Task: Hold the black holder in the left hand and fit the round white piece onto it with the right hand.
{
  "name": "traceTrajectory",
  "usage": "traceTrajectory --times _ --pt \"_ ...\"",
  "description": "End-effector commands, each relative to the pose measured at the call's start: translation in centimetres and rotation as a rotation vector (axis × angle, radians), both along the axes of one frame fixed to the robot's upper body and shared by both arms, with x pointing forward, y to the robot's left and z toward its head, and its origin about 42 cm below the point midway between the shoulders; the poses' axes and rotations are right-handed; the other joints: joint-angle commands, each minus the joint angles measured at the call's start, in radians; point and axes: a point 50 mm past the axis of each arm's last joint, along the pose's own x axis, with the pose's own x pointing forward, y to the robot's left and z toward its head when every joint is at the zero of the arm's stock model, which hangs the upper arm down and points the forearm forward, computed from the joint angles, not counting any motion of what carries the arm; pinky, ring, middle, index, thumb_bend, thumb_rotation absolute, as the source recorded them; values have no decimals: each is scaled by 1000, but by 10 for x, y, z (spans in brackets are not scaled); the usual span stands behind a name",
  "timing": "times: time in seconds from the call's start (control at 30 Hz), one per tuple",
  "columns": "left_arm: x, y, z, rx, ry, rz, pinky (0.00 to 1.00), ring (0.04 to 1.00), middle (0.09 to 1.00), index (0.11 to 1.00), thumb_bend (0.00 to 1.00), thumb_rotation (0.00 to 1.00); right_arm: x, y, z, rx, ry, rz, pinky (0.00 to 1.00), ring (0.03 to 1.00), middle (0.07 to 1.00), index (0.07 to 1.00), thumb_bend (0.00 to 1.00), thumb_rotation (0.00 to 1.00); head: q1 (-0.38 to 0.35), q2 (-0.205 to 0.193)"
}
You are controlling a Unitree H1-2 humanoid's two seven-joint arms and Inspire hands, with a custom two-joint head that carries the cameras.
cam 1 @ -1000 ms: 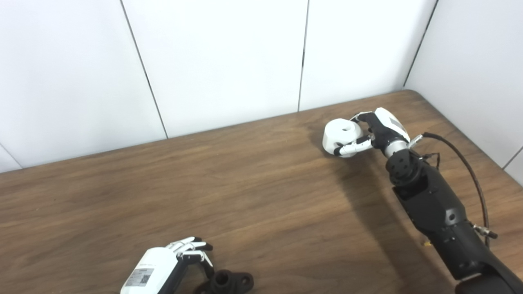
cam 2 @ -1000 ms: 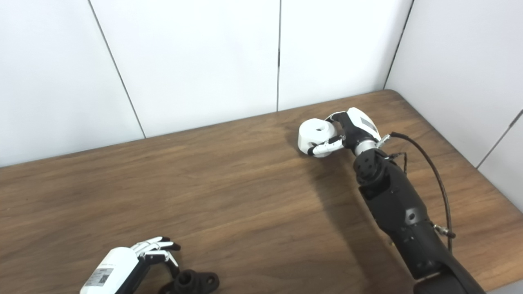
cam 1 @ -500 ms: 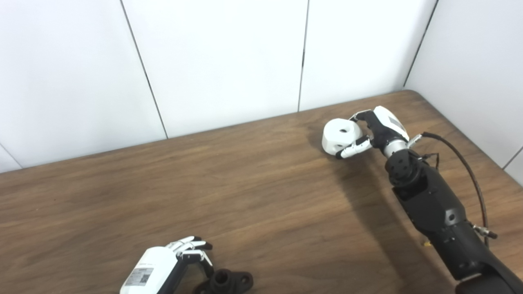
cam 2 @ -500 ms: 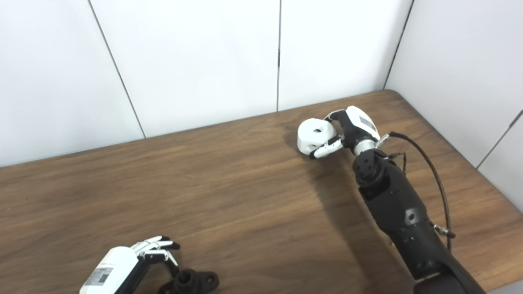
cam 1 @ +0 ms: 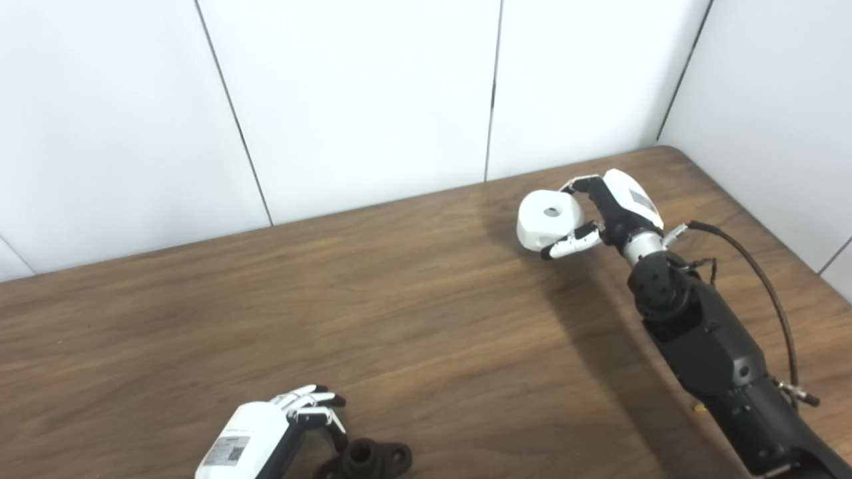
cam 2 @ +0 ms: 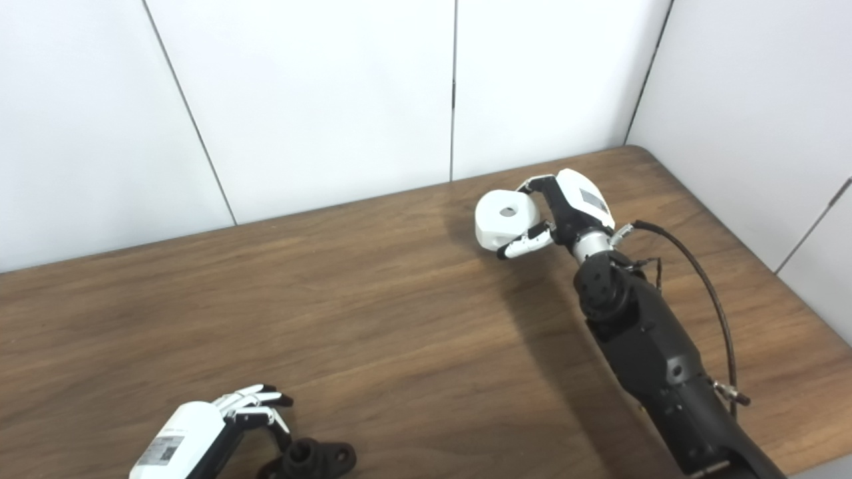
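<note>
In the left eye view, the right hand (cam 1: 602,216) is clamped on the round white piece (cam 1: 550,220) at the far right of the table (cam 1: 413,319), thumb on the near side and fingers round the far side. The piece appears lifted clear of the wood, its centre hole facing up and toward the camera. At the bottom edge the left hand (cam 1: 293,426) lies low beside the black holder (cam 1: 369,459), fingers spread and pointing toward it. The holder sits on the table and seems not yet gripped, though the frame cuts off its lower part, so contact under the fingers cannot be ruled out. As a judgement, the task is at an early stage: the white piece is picked up, the holder is not yet raised, and the two parts are well apart, so carrying them together and fitting remain.

In the right eye view, the same arrangement appears a little further left. The black holder (cam 2: 313,458) is somewhat better framed: its upright central socket and one flange with a hole show, with the left hand (cam 2: 246,411) just beside it, its fingers apart. The round white piece (cam 2: 504,219) in the right hand (cam 2: 562,211) shows its faceted lower rim and the thumb pressed against that rim more plainly.
</note>
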Motion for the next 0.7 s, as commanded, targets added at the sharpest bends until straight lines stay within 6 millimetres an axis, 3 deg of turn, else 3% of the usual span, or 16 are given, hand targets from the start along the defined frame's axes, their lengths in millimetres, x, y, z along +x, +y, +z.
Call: traceTrajectory --times 0.0,0.23,0.4,0.67 --pt "-9 8 -21 72 110 13 808 868 795 486 520 46 -3 6 30 -51 -106 67 806 856 775 485 520 136 -1 1" --pt "-8 6 -22 70 114 17 806 869 795 486 520 47 -32 34 43 -44 -132 175 791 861 770 484 520 138 20 4" --pt "-8 2 -20 74 109 16 817 870 796 486 520 47 -53 59 54 30 -60 248 824 870 761 483 521 140 61 17" --pt "-7 -10 -16 92 100 14 837 871 798 487 520 48 -84 86 66 86 29 370 837 851 742 482 525 141 151 65"
